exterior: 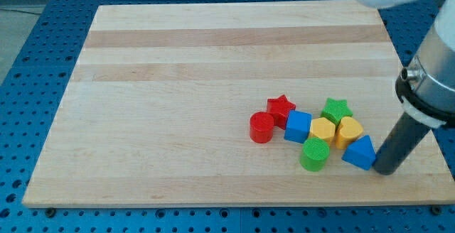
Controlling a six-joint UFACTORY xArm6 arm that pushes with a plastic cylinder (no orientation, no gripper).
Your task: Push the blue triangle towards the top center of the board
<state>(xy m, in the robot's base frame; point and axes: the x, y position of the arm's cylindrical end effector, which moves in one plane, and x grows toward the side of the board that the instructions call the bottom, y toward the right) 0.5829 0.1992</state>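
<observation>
My tip (387, 170) sits just right of the blue triangle (360, 153); no claw fitted. It looks light, rigid, likely slides easily; I'd push its lower-right face.

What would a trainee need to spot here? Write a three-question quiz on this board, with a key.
1. True or false: my tip is at the blue triangle's left side in the view.
2. Which block lies farthest toward the view's left? A) green cylinder B) red cylinder C) green star
3. Fill in: the red star sits next to the blue ____.

Key: 1. False; it is at the triangle's right, close against it. 2. B. 3. cube.
</observation>
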